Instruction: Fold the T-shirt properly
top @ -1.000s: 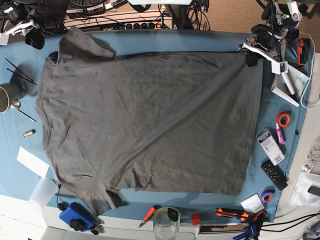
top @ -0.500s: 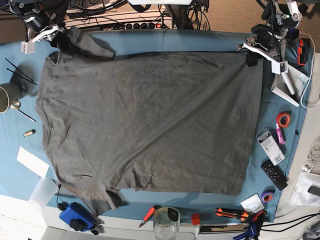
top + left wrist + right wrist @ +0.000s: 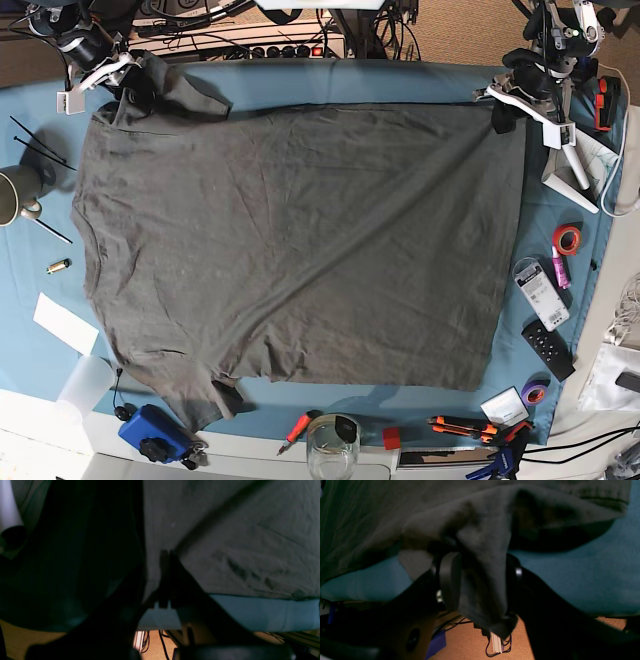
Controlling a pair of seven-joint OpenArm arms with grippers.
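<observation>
The T-shirt, a plain charcoal-grey cotton piece, soft and finely creased, lies spread flat over most of the counter, which is covered in teal-blue cloth. In the base view its long axis runs from 9 o'clock to 3 o'clock, with the collar end toward 9 and the straight hem toward 3; one sleeve points to about 10 o'clock and the other to about 7 o'clock. At the 10 o'clock corner the right gripper has its black jaws standing well apart with a bunched fold of the upper sleeve hanging between them, the stitched edge drooping past the counter's rim; the cloth touches the jaws but they are not pressed together on it. At the 2 o'clock corner the left gripper has its jaws together, clamped on the T-shirt's hem corner, which rises in a taut ridge from the jaws.
</observation>
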